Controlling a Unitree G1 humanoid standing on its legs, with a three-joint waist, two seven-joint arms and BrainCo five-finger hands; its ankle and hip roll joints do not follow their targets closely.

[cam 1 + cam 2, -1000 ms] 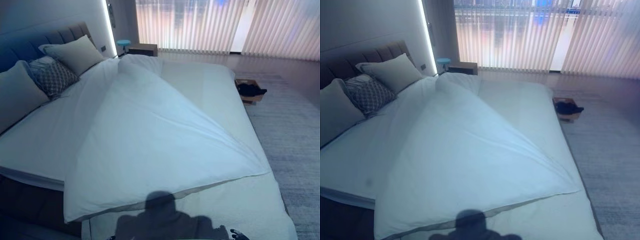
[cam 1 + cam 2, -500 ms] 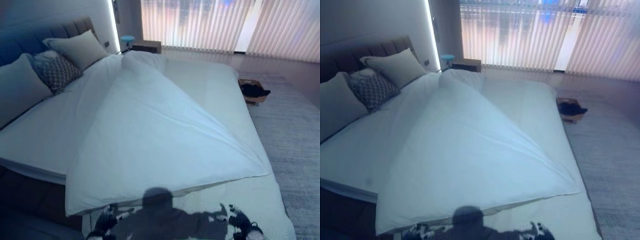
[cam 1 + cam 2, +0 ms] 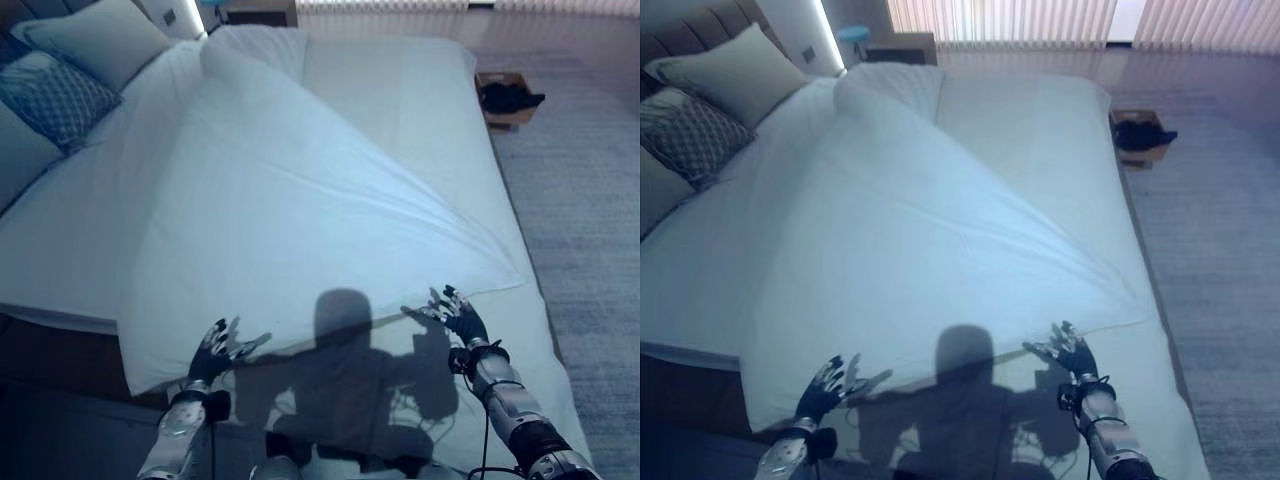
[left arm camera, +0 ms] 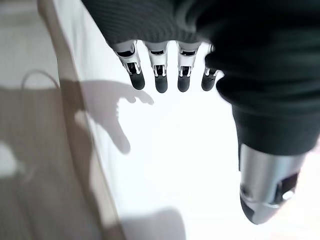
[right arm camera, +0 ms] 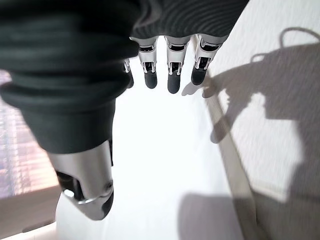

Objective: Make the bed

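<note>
1. Left eye view. A white duvet (image 3: 300, 200) lies skewed across the bed (image 3: 440, 110), its near hem running as a long diagonal from low at the robot's left up toward the right. The left hand (image 3: 212, 355) hovers with fingers spread and straight just past the hem near its left corner. The right hand (image 3: 458, 316), likewise splayed and holding nothing, sits just past the hem near its right corner. Pillows (image 3: 75, 60) lie at the far left by the headboard.

2. Right eye view. Same layout: the hem lies just behind both hands' fingertips, and each hand is about equally near its own corner. A box (image 3: 1140, 135) stands on the floor beyond the bed's right side.

3. Left wrist view. Fingers (image 4: 161, 77) straight, over white cloth; the hem's band runs lengthwise beside them, not across the tips.

4. Right wrist view. Fingers (image 5: 174, 77) straight, empty; the hem's band runs close beside the tips. Judgement: each hand must close on the edge nearest it.
</note>
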